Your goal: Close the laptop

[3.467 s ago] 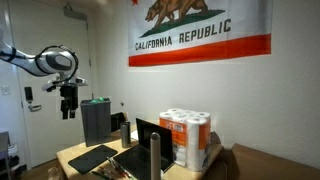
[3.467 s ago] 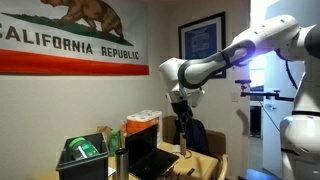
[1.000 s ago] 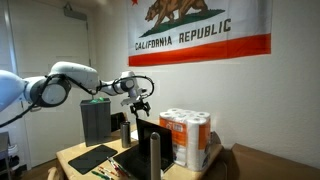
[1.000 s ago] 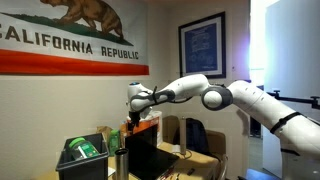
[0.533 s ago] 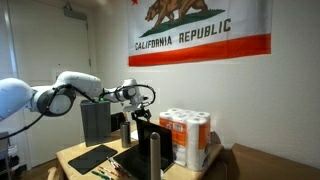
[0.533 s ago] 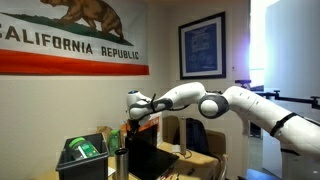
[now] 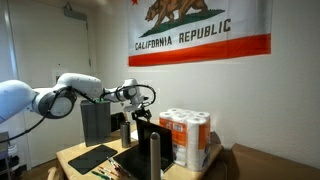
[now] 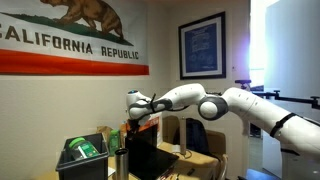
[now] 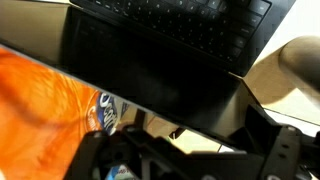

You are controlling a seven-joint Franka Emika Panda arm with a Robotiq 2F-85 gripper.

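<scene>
Hovering my gripper near the top edge of the upright screen, I see the laptop standing open on the surface, just beside the paper-roll pack. The gripper's jaws stand fully open.

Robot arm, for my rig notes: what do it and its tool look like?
The arm is white, with rounded tubular links and darker bands at the joints. The tool is black and blocky; a thin dark cable seems to loop beside it. No markings are legible.
</scene>
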